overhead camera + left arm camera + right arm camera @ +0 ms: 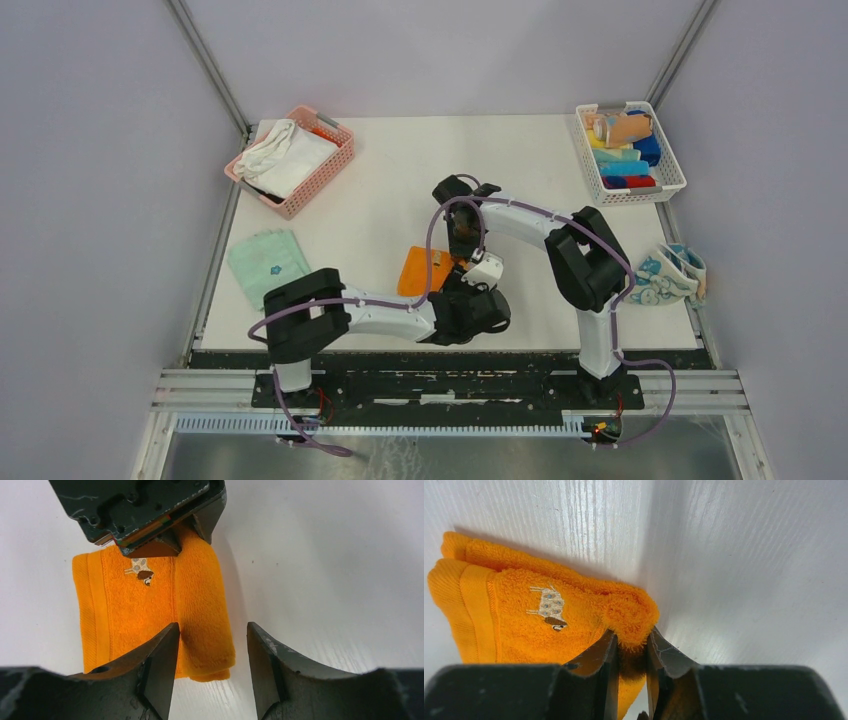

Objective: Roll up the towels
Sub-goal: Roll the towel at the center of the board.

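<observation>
An orange towel (418, 270) with a small embroidered animal lies on the white table, its right edge curled into a loose roll (202, 605). My right gripper (631, 641) is shut on the far end of that roll (631, 615); in the left wrist view the right gripper (186, 536) stands at the top. My left gripper (212, 627) is open and straddles the near end of the roll: one fingertip (167, 637) is over the flat part, the other over bare table. A mint green towel (268, 262) lies flat at the left. A white and teal towel (668, 275) lies crumpled at the right edge.
A pink mesh basket (335, 165) holding a white cloth stands at the back left. A white basket (668, 185) at the back right holds several rolled cloths, a peach one (625, 128) among them. Both arms cross over the table's near middle.
</observation>
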